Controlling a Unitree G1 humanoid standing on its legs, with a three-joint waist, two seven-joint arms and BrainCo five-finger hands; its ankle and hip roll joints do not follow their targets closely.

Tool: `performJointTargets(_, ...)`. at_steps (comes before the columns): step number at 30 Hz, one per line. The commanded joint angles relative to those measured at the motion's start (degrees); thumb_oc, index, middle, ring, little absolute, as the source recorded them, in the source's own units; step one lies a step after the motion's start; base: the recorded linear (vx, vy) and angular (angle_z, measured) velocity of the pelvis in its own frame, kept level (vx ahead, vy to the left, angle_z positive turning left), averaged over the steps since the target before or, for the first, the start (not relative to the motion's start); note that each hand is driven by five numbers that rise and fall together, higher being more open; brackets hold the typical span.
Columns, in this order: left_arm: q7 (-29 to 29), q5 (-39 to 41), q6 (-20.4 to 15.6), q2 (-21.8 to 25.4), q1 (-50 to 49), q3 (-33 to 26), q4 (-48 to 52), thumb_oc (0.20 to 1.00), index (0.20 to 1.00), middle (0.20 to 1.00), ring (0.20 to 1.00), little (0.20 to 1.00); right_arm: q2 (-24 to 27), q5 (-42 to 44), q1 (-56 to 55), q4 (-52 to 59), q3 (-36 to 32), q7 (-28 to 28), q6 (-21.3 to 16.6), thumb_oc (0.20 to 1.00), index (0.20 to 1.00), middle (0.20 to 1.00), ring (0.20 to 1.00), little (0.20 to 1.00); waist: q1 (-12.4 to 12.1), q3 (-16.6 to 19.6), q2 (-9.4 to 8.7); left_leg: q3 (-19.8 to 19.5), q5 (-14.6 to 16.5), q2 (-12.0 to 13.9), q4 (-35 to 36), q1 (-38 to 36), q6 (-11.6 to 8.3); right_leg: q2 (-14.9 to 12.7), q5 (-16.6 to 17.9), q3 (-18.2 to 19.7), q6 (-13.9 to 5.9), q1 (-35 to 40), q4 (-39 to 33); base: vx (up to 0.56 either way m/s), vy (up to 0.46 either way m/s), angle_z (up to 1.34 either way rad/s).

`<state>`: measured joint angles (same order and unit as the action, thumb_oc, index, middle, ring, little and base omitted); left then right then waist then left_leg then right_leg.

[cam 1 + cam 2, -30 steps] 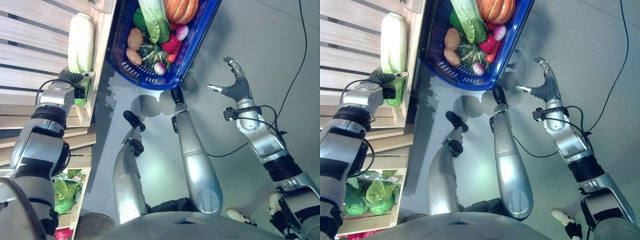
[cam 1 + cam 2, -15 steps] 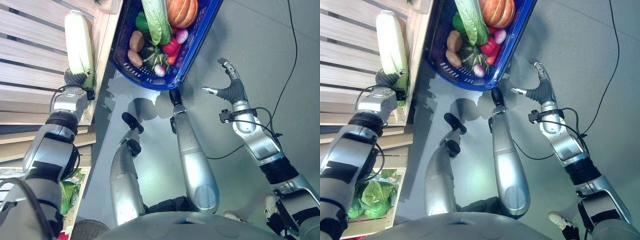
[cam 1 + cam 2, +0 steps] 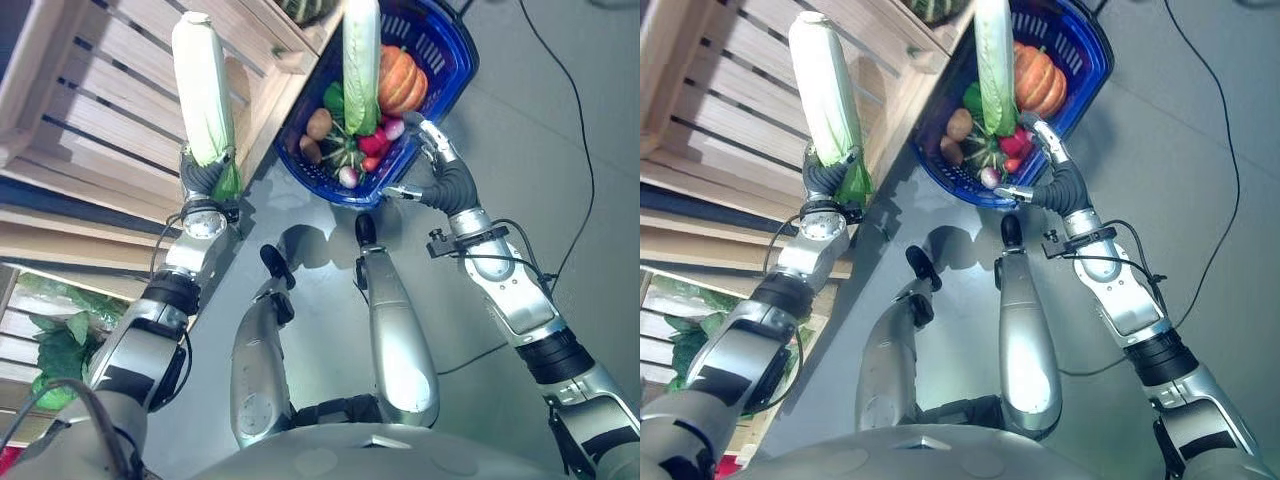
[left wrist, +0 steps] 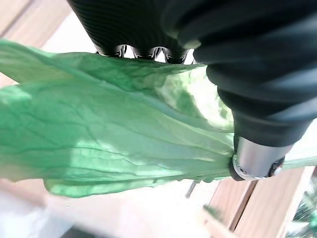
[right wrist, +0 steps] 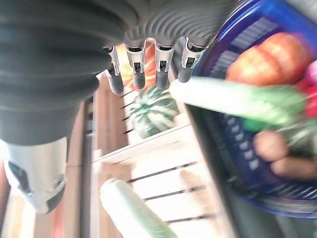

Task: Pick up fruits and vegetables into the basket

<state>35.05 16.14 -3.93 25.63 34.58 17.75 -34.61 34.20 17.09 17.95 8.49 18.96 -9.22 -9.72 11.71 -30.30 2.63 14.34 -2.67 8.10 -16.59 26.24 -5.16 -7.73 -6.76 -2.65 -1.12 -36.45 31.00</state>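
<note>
Pale green and white, the long cabbage [image 3: 205, 95] stands upright in the left hand [image 3: 203, 178], which is curled round its leafy green lower end; in the left wrist view the dark cover and the thumb close over the crinkled leaves [image 4: 109, 139]. The cabbage rises in front of the slatted wooden crate [image 3: 110, 120], beside the crate's corner post, and is well apart from the blue basket [image 3: 450, 70] that sits on the grey floor [image 3: 560, 170] just past that post.

The basket already holds a second long cabbage [image 3: 361, 60] leaning upright against its far side, an orange pumpkin [image 3: 402, 80], a potato [image 3: 319, 123], a small striped green squash [image 3: 345, 157], red peppers [image 3: 375, 150] and a pink-and-white radish [image 3: 348, 176].

The right hand [image 3: 432, 165] is at the basket's near rim on its right side, fingers straight and spread, thumb out toward the rim, holding nothing; whether it touches the plastic cannot be told. In the right wrist view its fingers [image 5: 148, 62] point past the rim toward a striped squash [image 5: 152, 111] on the wooden shelf.

Between the held cabbage and the basket lies the crate's edge. Open floor stretches to the right of the basket.
</note>
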Motion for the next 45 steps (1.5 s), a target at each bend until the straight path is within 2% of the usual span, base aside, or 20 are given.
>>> performJointTargets(1,2.82,-9.38,-5.46,5.01,0.33,-0.94,5.57,0.2,0.2,0.2,0.2,0.2,-4.17,7.96,4.15,5.67,-0.53,2.2,-2.53,1.0,1.0,1.0,1.0,1.0,-1.69,0.51,-2.01,0.63,5.45,0.12,-6.92,-0.73,0.42,-1.1,0.73,-2.51,-1.76,5.89,-4.31,0.03,-0.092,0.16)
performJointTargets(4,3.12,-14.21,-5.62,6.22,0.61,0.52,9.01,0.2,0.2,0.2,0.2,0.2,-6.39,8.91,6.77,6.42,0.51,-0.15,-0.9,1.0,1.0,1.0,1.0,1.0,-3.07,0.51,-2.58,-0.14,5.66,-0.01,-6.74,-2.99,0.6,-1.59,1.07,-3.43,-1.84,8.87,-5.13,0.03,-0.07,0.22)
performJointTargets(10,3.64,-21.19,-5.93,7.1,0.75,2.46,14.02,0.2,0.2,0.2,0.2,0.2,-9.63,11.54,10.38,6.33,1.89,-4.21,-0.56,1.0,1.0,1.0,1.0,1.0,-5.13,0.61,-3.18,-1.14,6.05,-0.55,-6.3,-6.32,1.0,-2.07,1.3,-4.82,-1.95,13.26,-6.43,0.04,-0.072,0.14)
performJointTargets(11,4.01,-24.7,-5.96,6.9,0.58,3.81,15.71,0.2,0.2,0.2,0.2,0.2,-11.23,13.13,11.66,5.93,2.74,-5.55,0.16,1.0,1.0,1.0,1.0,1.0,-6.06,1.46,-3.37,-1.73,6.32,-0.76,-6.29,-7.17,1.09,-2.2,1.38,-5.53,-1.95,14.85,-7.12,0.07,-0.081,0.13)
performJointTargets(16,5.14,-34.62,-5.59,7.23,1.18,7.18,18.39,0.2,0.2,0.2,0.2,0.2,-13.55,17.65,14.24,4.65,4.95,-7.21,1.72,1.0,1.0,1.0,1.0,1.0,-7.59,3.01,-3.68,-2.78,6.72,-0.95,-5.95,-9.32,1.12,-2.34,1.45,-6.79,-1.96,17.83,-8.16,0.08,-0.065,0.17)
performJointTargets(26,3.37,-44.08,-4.01,7.27,1.73,12.88,21.2,0.2,0.2,0.2,0.2,0.2,-17.1,27.76,15.43,0.17,7.64,-10.81,2.01,1.0,1.0,1.0,1.0,1.0,-9.66,5.91,-4.39,-3.24,7.19,-0.89,-4.63,-13.07,1.13,-3.24,2.59,-8.75,-2.52,23.03,-11.41,0.07,-0.038,0.11)
performJointTargets(32,4.11,-49.08,-3.64,7.08,1.95,15.73,22.52,0.2,0.2,0.2,0.2,0.2,-18.59,35.92,14.79,-2.32,8.56,-10.43,2.1,1.0,1.0,1.0,1.0,1.0,-10.21,6.61,-4.71,-3.23,7.49,-0.88,-3.72,-14.47,1.12,-3.48,2.8,-9.24,-2.99,24.59,-12.43,0.03,-0.012,0.06)
performJointTargets(36,4.4,-51.6,-2.56,6.66,2.67,17.48,23.42,0.2,0.2,0.2,0.2,0.2,-19.83,36.97,14.73,-4.88,9.34,-12.81,1.64,1.0,1.0,1.0,1.0,1.0,-10.59,6.86,-4.98,-3.16,7.67,-0.74,-3.37,-14.98,1.13,-3.54,2.87,-9.53,-3.15,25.24,-12.92,0.01,-0.019,0.01)
performJointTargets(39,4.2,-51.07,-1.57,6.24,2.82,18.08,23.7,0.2,0.2,0.2,0.2,0.2,-20.27,36.07,14.62,-6.15,9.5,-15.57,1.31,1.0,1.0,1.0,1.0,1.0,-10.7,6.85,-5.08,-3.29,7.73,-0.69,-3.35,-15.06,1.1,-3.51,2.91,-9.66,-3.12,25.47,-13.08,0.0,-0.011,0.0)
performJointTargets(41,1.77,-43.68,-0.6,5.13,2.58,18.0,23.57,0.2,0.2,0.2,0.2,0.2,-20.77,34.85,14.87,-7.07,9.43,-16.3,0.18,1.0,1.0,1.0,1.0,1.0,-10.72,6.76,-5.05,-3.34,7.7,-0.71,-3.25,-15.15,1.15,-3.48,2.91,-9.64,-3.14,25.63,-13.21,-0.01,0.0,0.03)
performJointTargets(45,-0.41,-34.69,2.01,2.61,2.06,17.39,23.04,0.2,0.2,0.2,0.2,0.2,-21.83,30.88,15.35,-6.94,9.09,-15.51,-0.96,1.0,1.0,1.0,1.0,1.0,-10.67,6.63,-4.91,-3.65,7.65,-0.82,-2.91,-15.23,1.2,-3.33,2.82,-9.53,-3.23,25.66,-13.33,0.0,0.0,0.0)
